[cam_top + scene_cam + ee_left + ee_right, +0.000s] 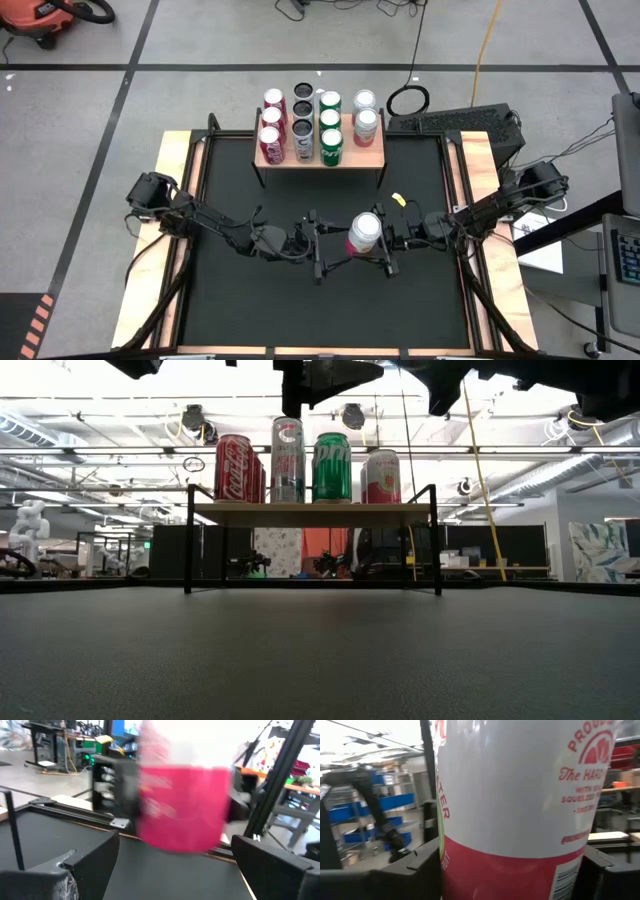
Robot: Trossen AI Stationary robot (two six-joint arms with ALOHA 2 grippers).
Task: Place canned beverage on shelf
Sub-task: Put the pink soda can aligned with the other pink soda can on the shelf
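I've got the pink-and-white can [364, 232] standing upright, top up, clamped in my right gripper [368, 244] mid-table; left gripper [322, 246] spread wide, empty, right beside it.

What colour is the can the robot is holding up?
The can is white on top and pinkish red below, with red lettering; the right wrist view shows it best.
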